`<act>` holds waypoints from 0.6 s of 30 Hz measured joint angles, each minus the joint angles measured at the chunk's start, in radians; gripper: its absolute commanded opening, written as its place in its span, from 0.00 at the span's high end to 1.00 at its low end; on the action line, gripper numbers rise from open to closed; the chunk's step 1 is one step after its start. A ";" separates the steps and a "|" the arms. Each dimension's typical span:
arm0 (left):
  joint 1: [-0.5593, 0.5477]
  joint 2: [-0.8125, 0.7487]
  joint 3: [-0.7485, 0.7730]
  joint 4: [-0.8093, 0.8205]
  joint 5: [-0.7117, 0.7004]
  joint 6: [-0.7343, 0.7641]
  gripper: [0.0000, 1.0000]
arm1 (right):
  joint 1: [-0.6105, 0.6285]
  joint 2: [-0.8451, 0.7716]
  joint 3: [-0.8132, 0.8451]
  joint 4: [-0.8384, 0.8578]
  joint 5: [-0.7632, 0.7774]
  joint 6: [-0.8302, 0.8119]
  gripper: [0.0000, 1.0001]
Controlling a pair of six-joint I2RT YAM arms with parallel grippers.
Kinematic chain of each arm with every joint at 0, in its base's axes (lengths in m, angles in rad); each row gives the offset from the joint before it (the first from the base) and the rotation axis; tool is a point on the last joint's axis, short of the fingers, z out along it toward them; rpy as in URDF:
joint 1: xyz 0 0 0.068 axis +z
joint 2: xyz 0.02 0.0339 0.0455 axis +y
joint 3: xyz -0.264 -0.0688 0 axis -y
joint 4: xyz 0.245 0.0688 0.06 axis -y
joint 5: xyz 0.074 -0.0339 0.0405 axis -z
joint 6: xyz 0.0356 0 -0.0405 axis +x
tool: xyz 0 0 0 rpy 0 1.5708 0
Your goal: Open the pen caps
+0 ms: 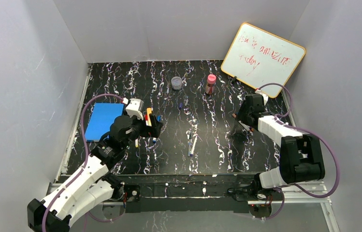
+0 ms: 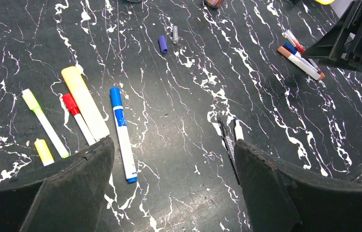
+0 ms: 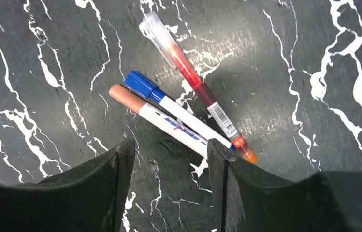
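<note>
- Left gripper (image 2: 173, 145): jaws wide apart, empty; blue-capped white plastic marker (image 2: 122, 133) lies at its nine o'clock.
- Right gripper (image 3: 170, 145): jaws apart, empty; brown-capped white marker (image 3: 154, 119) at twelve o'clock.

The white-and-black left arm (image 1: 79, 186) reached from the near-left corner of the bench (image 1: 217, 159), its black left gripper (image 1: 152, 124) tilted down, jaws spread wide and empty. The right arm (image 1: 285, 133) folded by the right edge, its right gripper (image 1: 240, 117) pointing down, jaws parted, holding nothing.
</note>
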 measured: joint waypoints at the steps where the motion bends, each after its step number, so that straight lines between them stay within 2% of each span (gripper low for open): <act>1: 0.000 -0.003 0.000 0.000 0.000 0.000 0.10 | 0.000 0.000 0.000 0.016 0.003 -0.008 0.36; 12: 0.000 0.009 0.000 0.007 0.006 0.000 0.10 | 0.000 0.066 0.006 0.058 -0.025 -0.016 0.37; 18: 0.000 0.023 0.000 0.007 0.022 0.000 0.10 | 0.000 0.063 -0.012 0.058 -0.059 0.014 0.43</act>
